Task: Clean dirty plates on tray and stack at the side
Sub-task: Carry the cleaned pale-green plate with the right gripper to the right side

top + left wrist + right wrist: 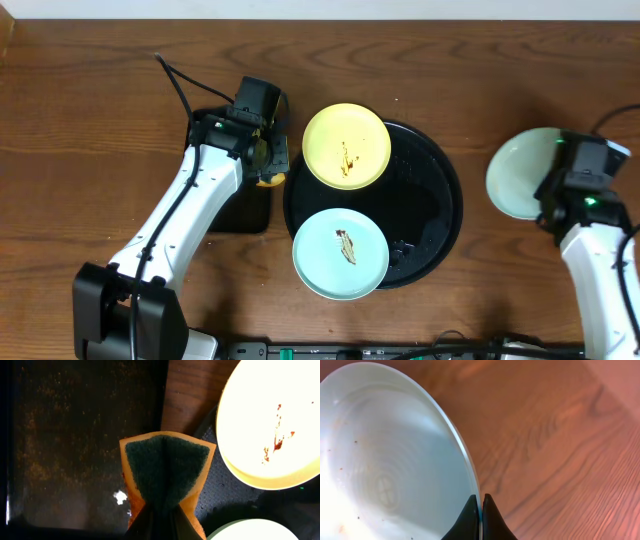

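Note:
The round black tray (432, 200) holds two plates with brown smears: a pale yellow plate (346, 146) on its upper left and a mint-blue plate (340, 253) on its lower left. My left gripper (268, 162) hangs just left of the tray. It is shut on an orange sponge with a green scouring face (166, 467), and the yellow plate (270, 425) lies to its right. A third mint plate (518, 172) is off the tray at the right, over the wood. My right gripper (481, 502) is shut on that plate's rim (470, 467), and its face looks nearly clean.
A smaller rectangular black tray (240, 212) lies under my left arm, with its wet surface (75, 450) showing in the left wrist view. Cables and arm bases line the table's front edge (350, 350). Bare wood stretches right of the held plate (560, 450).

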Motion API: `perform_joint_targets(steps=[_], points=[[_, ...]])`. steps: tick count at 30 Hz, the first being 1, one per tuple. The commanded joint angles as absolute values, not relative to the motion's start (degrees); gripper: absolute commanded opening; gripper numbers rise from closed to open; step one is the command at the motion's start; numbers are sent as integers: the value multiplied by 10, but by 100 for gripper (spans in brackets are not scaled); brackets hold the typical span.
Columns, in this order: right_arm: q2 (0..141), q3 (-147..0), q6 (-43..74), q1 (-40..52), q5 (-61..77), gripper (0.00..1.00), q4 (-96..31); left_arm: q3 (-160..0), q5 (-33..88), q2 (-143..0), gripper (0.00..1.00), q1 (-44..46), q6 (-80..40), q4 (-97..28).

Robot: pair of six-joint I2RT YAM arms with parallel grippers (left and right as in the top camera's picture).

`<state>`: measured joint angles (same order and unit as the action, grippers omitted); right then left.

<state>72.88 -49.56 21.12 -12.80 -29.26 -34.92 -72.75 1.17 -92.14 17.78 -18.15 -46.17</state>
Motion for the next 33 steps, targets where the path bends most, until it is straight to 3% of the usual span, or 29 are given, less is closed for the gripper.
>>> perform_joint_targets(steps=[1, 15, 17, 20, 22, 25, 33], points=[[754, -502, 264, -172, -255, 1, -335, -727, 10, -918, 7, 178, -178, -466], [900, -502, 263, -280, -140, 2, -224, -727, 10, -918, 8, 178, -178, -467], [908, -502, 263, -283, -134, 9, -224, -727, 10, -918, 7, 178, -178, -467], [907, -502, 237, -281, -119, 36, -227, -727, 10, -918, 8, 178, -179, -467], [900, -502, 220, -281, -103, 44, -227, -727, 10, -918, 6, 178, -178, -466], [877, -503, 205, -279, -55, 47, -222, -727, 10, -918, 8, 178, -178, -466], [811, -509, 117, -205, 235, 44, -181, -727, 11, -918, 8, 178, -178, -454]])
